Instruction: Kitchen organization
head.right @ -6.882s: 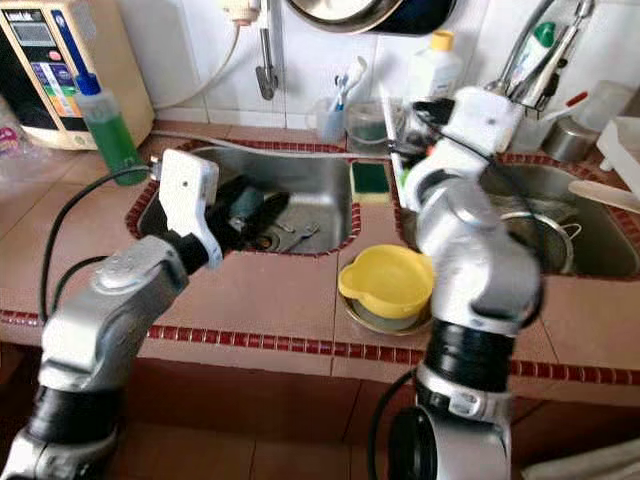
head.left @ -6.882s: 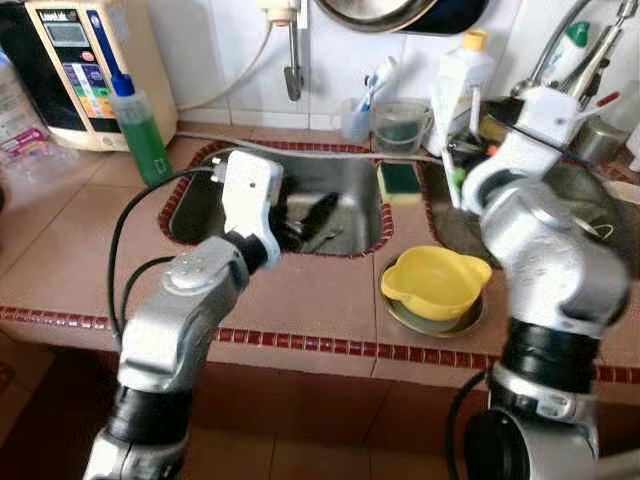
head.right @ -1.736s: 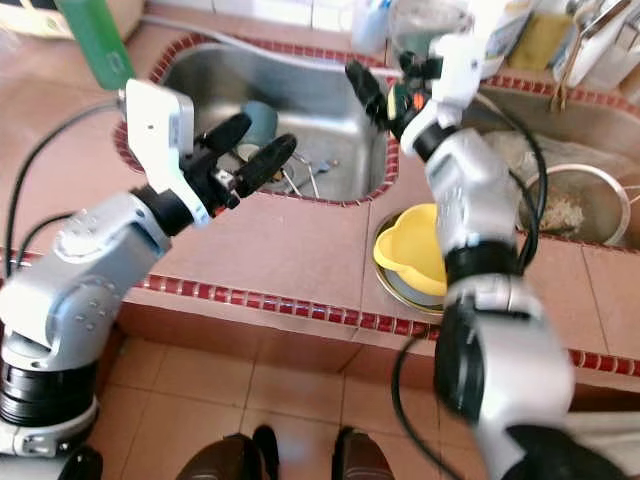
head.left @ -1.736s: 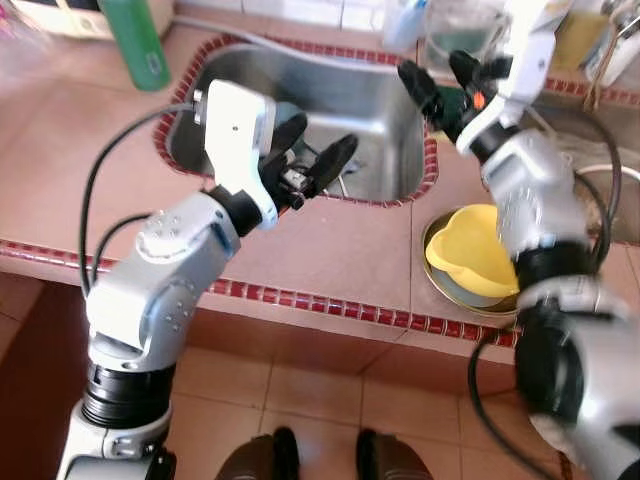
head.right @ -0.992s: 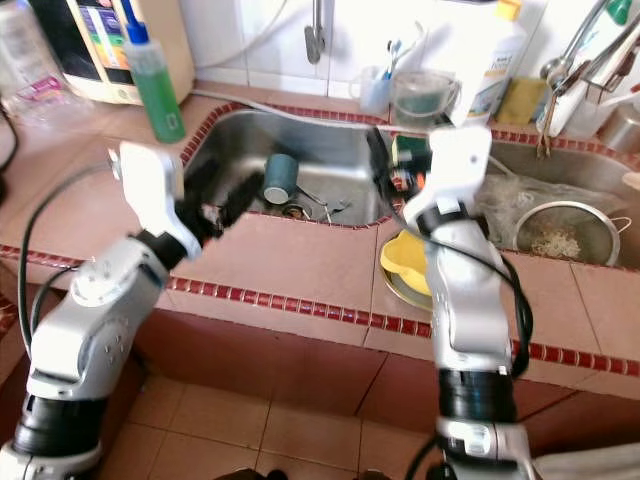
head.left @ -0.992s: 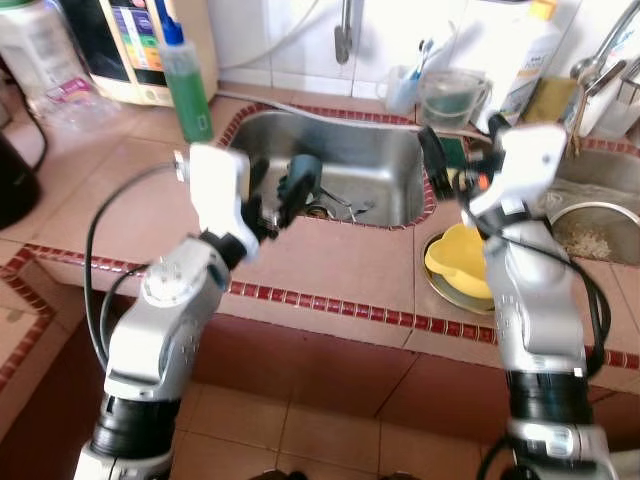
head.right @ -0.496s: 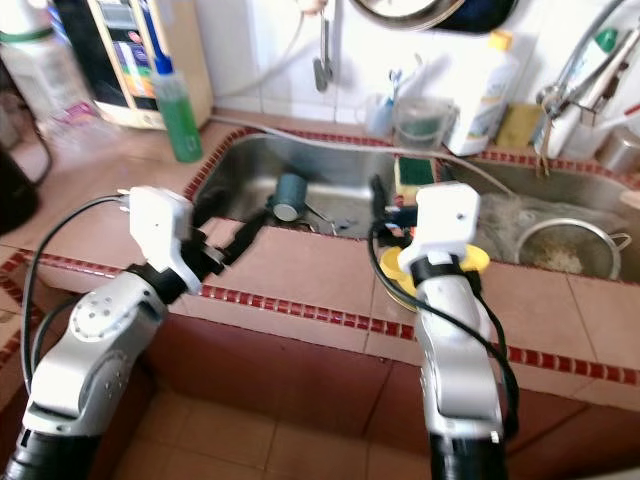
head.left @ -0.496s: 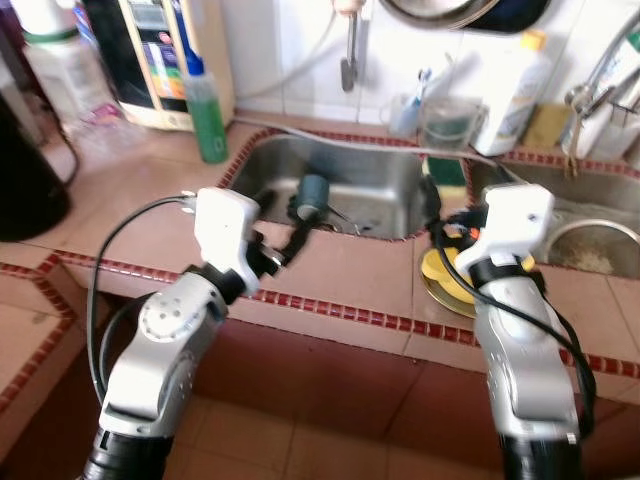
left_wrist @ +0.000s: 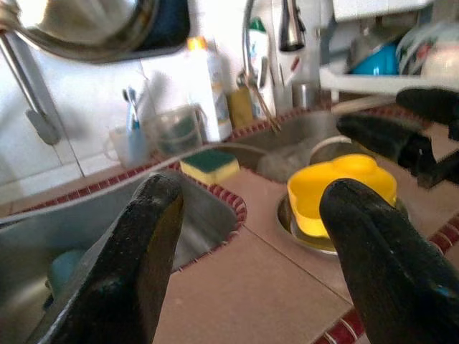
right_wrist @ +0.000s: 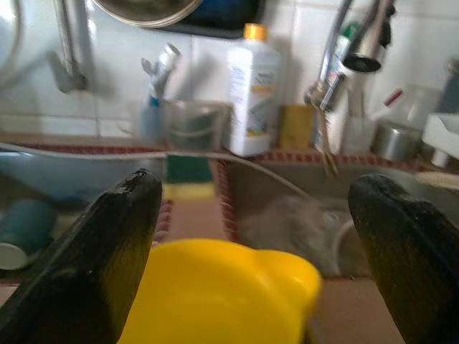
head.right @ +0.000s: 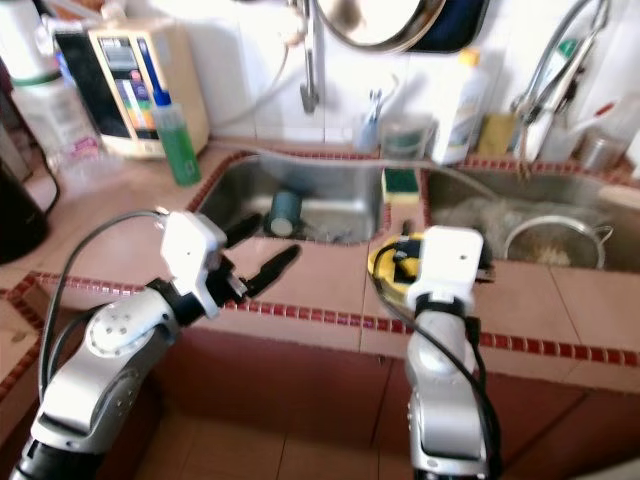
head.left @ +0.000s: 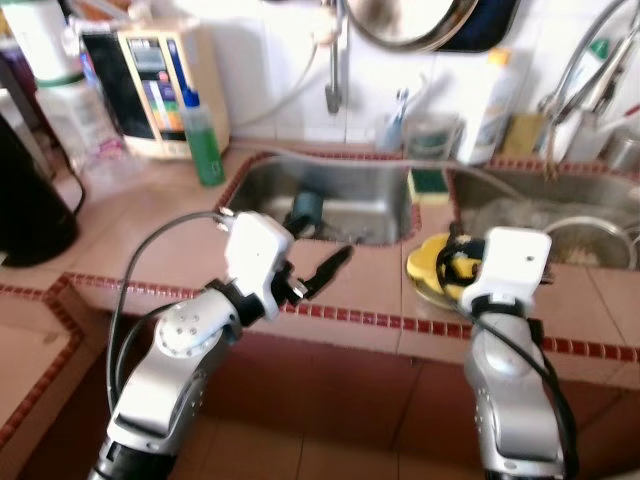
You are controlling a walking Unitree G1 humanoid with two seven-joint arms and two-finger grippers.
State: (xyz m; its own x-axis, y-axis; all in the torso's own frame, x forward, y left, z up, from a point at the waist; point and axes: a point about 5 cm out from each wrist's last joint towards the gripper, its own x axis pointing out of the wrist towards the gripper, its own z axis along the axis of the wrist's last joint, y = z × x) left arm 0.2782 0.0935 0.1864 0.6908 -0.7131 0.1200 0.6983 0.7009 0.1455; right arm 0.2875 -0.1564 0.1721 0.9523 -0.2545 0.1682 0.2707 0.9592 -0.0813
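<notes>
A yellow bowl (head.left: 430, 260) sits on a metal plate on the tiled counter between two sinks. A teal cup (head.right: 284, 212) lies on its side in the left sink (head.left: 380, 200). My left gripper (head.right: 262, 245) hovers open over the counter's front edge, in front of that sink, holding nothing. In the left wrist view the yellow bowl (left_wrist: 341, 193) is beyond its right-hand finger. My right gripper (right_wrist: 254, 179) is open and empty just in front of the yellow bowl (right_wrist: 222, 294), pointing at it. The right wrist housing (head.left: 515, 262) hides much of the bowl.
A green and yellow sponge (head.left: 428, 181) lies on the divider between the sinks. A strainer (head.right: 550, 240) rests in the right sink. A green soap bottle (head.left: 205, 140), water purifier (head.left: 160, 85) and white bottle (head.left: 497, 100) line the back wall. A black kettle (head.left: 25, 190) stands far left.
The camera has pulled back and risen. Both arms have drawn back from the sink toward the counter's front edge, still open. The bowl and cup lie where they were.
</notes>
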